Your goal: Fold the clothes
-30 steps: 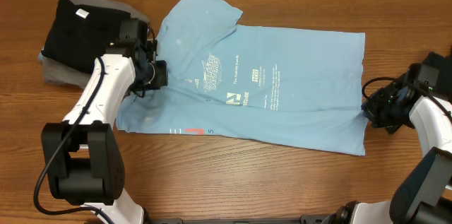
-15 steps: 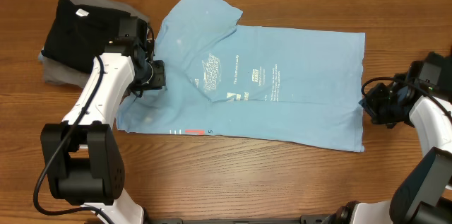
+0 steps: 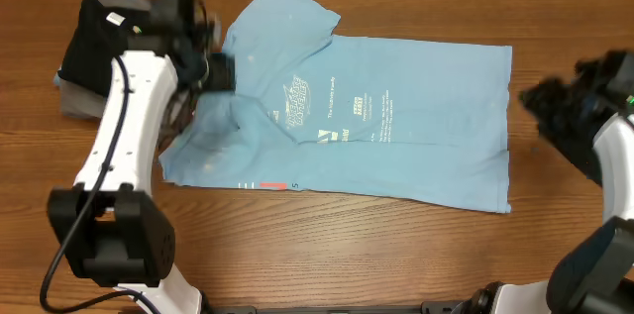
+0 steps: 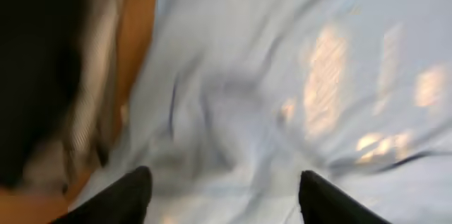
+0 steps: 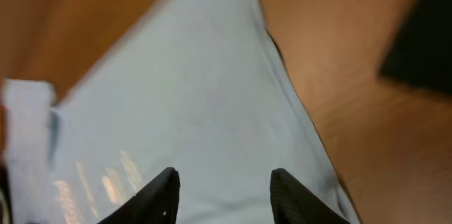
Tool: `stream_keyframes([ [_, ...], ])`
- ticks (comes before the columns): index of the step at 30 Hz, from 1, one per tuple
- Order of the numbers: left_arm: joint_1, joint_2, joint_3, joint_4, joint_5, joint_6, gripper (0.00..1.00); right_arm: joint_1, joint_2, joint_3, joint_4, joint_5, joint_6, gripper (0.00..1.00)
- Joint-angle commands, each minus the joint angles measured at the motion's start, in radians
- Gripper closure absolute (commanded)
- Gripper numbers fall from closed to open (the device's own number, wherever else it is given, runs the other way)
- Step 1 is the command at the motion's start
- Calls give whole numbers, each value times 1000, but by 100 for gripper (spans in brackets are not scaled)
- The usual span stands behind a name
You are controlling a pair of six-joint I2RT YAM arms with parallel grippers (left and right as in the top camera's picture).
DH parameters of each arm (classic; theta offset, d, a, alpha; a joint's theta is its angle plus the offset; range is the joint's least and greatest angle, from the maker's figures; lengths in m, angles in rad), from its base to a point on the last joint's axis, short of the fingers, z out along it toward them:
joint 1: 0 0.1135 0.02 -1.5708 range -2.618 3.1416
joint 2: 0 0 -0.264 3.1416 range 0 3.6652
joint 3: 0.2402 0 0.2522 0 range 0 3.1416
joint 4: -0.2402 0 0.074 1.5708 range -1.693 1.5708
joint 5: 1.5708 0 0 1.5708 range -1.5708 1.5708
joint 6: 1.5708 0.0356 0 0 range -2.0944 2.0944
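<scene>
Both arms just backed off the edges of the blue shirt [image 3: 416, 126], left one up by the sleeve.
Now the left end effector [image 4: 224, 185] and right end effector [image 5: 224, 181] gape empty; shirt's flat mid bench [image 3: 347, 264]. I'd grab matching edges evenly, then fold.

No word or number can be made out. The light blue T-shirt [image 3: 416, 146] carries pale prints: a slanted logo [image 3: 297, 91] just past the left gripper [image 3: 220, 71], toward the shirt's middle, small blocks of text [image 3: 359, 106] further along, and a square mark [image 3: 323, 137] below the logo, all too small to read. A red and white strip [image 3: 265, 185] sits at the shirt's edge. A white tag [image 3: 116, 19] on the black shirt [image 3: 94, 52] behind that gripper shows no legible print. In both wrist views the prints are blurred smears.
</scene>
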Motion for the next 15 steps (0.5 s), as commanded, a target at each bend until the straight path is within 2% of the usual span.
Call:
stream_keyframes([
  [1, -29, -1, 132, 26, 71, 70, 27, 10, -13, 119, 48, -17, 29, 53],
  [5, -43, 3, 157, 90, 74, 48, 28, 11, 15, 135, 156, -16, 59, 52],
  [10, -49, 5, 156, 83, 82, 22, 29, 20, 156, 135, 239, 1, 59, 51],
  [13, -49, 5, 156, -6, 75, 16, 30, 20, 236, 135, 175, -36, 58, 55],
  [15, -48, 5, 156, -106, 15, 14, 34, 19, 248, 135, 91, -34, 52, 55],
])
